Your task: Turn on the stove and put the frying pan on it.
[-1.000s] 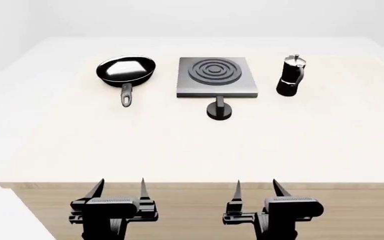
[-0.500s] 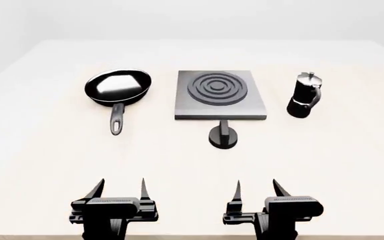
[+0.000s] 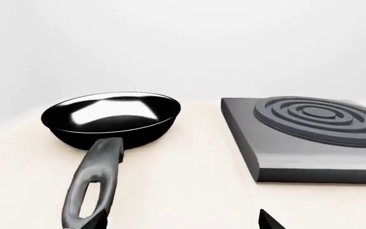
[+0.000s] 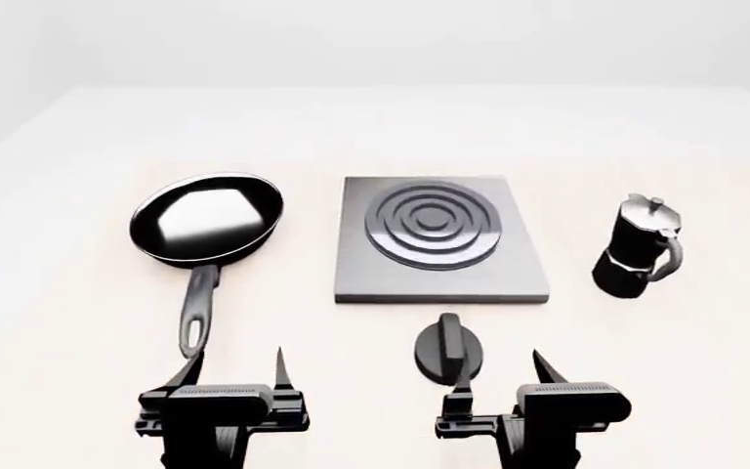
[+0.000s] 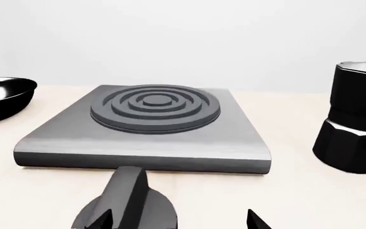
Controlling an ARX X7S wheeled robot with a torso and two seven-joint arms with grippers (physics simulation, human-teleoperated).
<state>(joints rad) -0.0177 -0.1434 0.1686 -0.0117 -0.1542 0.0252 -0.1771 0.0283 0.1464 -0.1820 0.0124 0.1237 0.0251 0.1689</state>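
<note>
Head view shows my left gripper (image 4: 233, 369) and right gripper (image 4: 500, 371) spread empty, the frying pan (image 4: 206, 220) left of the stove (image 4: 437, 242); rigid, slick, bowl-heavy, I judge—I'd grip its handle (image 4: 196, 311), then pinch the knob (image 4: 449, 349).

A bare, simulated kitchen worktop is showing here, more a test bench dressed as a kitchen than a lived-in room. A pale wooden table (image 4: 75, 293) is carrying only cooking gear: a black frying pan (image 4: 206, 220) is sitting at the left, a flat grey stove (image 4: 437, 240) with a ringed burner is lying in the middle with its black knob (image 4: 449, 349) standing just in front, and a black moka pot (image 4: 639, 258) is standing at the right. Plain white walls are closing in behind, and every surface is looking smooth and rendered.
</note>
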